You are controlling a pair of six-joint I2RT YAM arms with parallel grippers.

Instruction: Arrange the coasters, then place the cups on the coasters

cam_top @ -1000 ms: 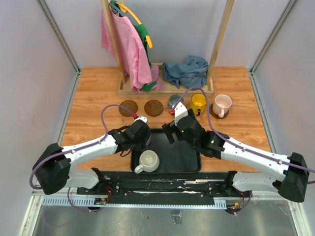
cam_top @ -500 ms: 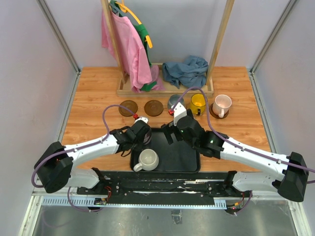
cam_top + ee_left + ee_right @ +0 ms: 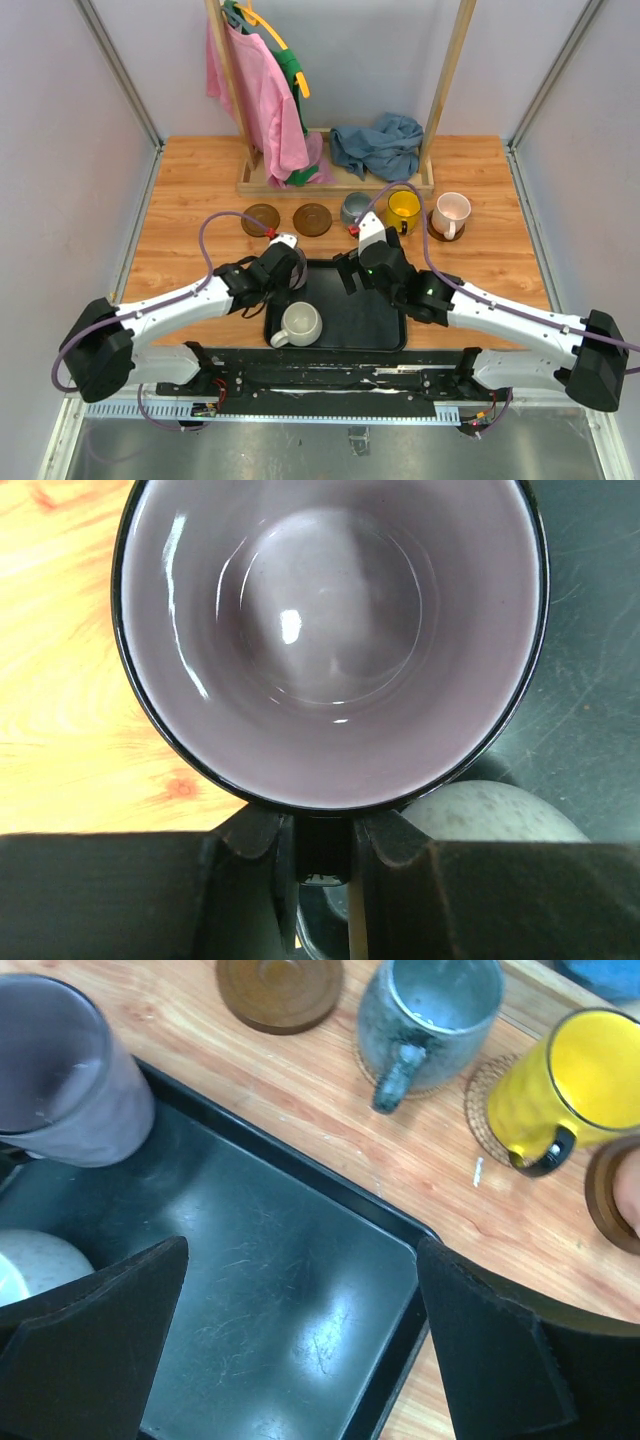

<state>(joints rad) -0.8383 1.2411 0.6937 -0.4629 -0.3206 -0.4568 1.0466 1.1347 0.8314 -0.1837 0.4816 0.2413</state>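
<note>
My left gripper (image 3: pixel 322 830) is shut on the handle of the translucent purple cup (image 3: pixel 330 630), which sits over the far left corner of the black tray (image 3: pixel 380 315). Seen from above, the left gripper (image 3: pixel 285 262) hides most of that cup. The cream-white cup (image 3: pixel 300 324) stands in the tray's near left. My right gripper (image 3: pixel 352 265) hangs open over the tray (image 3: pixel 300 1290), holding nothing. Two dark brown coasters (image 3: pixel 261 219) (image 3: pixel 312 218) lie bare. The grey-blue cup (image 3: pixel 357 208), yellow cup (image 3: pixel 403 209) and pink cup (image 3: pixel 451 212) each stand on a coaster.
A wooden clothes rack (image 3: pixel 340 180) with pink and green garments and a crumpled blue cloth (image 3: pixel 378 145) stands at the back of the table. Grey walls close in both sides. Purple cables loop over both arms.
My left gripper has closed on the purple cup's handle and barely moved. The right gripper has stayed open and barely moved.
</note>
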